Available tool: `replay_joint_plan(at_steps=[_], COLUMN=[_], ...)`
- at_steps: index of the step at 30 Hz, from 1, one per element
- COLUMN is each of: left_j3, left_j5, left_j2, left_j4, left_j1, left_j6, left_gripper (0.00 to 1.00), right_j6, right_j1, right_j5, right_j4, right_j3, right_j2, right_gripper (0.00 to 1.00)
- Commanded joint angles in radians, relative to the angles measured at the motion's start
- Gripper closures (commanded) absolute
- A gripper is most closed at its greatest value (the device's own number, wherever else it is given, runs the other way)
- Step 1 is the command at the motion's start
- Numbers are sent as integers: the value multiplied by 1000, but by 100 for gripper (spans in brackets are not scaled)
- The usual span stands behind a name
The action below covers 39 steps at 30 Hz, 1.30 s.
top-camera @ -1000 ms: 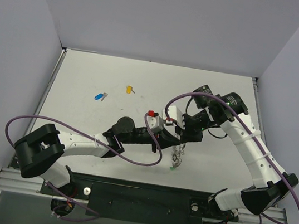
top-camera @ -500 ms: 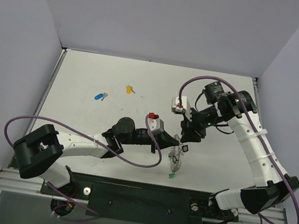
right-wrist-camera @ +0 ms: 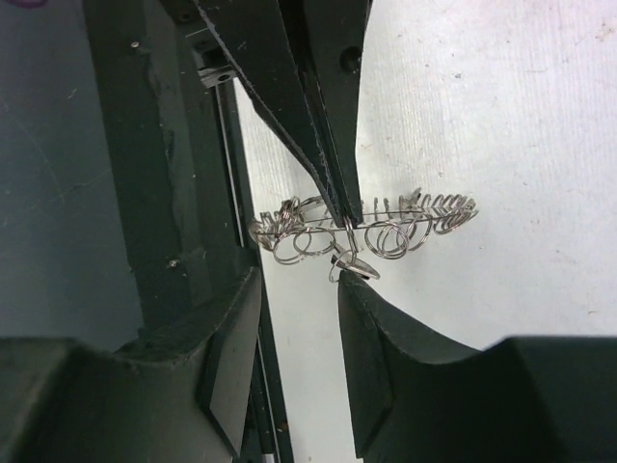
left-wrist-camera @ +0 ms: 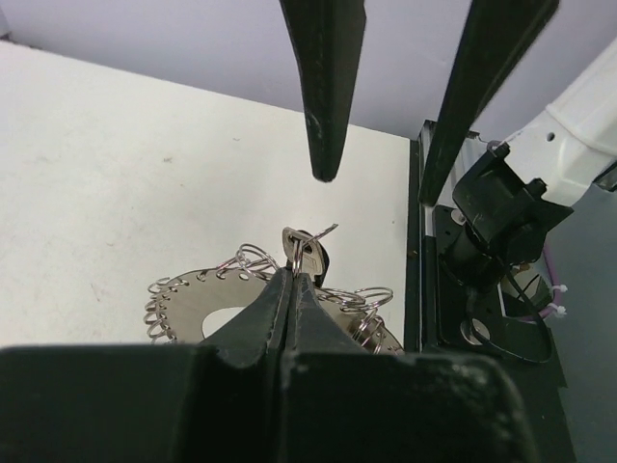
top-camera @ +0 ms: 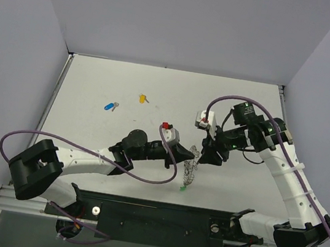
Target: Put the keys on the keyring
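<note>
1. One table (top-camera: pixel 248 105) filled the enclosure, and two arms reached in to just past its middle, toward 5 o'clock.
2. Of the two grippers, the left gripper (left-wrist-camera: pixel 294 273) had its jaws pressed together on a single wire loop at the rim of the keyring (top-camera: pixel 190 172), holding it up off the surface. To my eye it needed to keep that pinch firm and the loop steady, with the split turned toward its partner.
3. The right gripper (right-wrist-camera: pixel 297 323) stood at 2 o'clock of the keyring, jaws apart with nothing between them. I'd say it should fetch a loose key by its coloured head, leaving the holed end free, and feed it in slowly.
4. There was one keyring: a thin metal disc fringed with small loops, too many for me to count.
5. I counted three coloured keys. The blue key (top-camera: pixel 110 106) lay at 10 o'clock and the yellow key (top-camera: pixel 142 99) at 11, both well apart from the ring. The green key (top-camera: pixel 183 189) sat just at its 6 o'clock. Whether it hung on a loop I couldn't tell.
</note>
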Motion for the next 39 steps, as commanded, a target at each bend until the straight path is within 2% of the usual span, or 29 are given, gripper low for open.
replay_joint_plan(at_steps=[1, 3, 8, 19, 34, 39], left_j3=[74, 81, 79, 81, 78, 78], left_j5=[-81, -85, -98, -117, -118, -118], left_j2=[-44, -44, -44, -50, -54, -58], left_j4=[-24, -29, -20, -18, -8, -5], left_j1=[-5, -3, -3, -3, 8, 8], left_j6=[-88, -107, -147, -176, -205, -208], left_gripper=[100, 100, 100, 100, 100, 100], right_j6=[227, 258, 212, 111, 86, 79], right_j1=[29, 36, 81, 99, 121, 128], right_j5=[136, 165, 198, 195, 279, 308], right_j4=[221, 246, 247, 217, 246, 254], right_j3=[-89, -84, -109, -150, -170, -175], right_j2=[-64, -63, -60, -78, -75, -79], right_gripper=[66, 66, 68, 76, 86, 97])
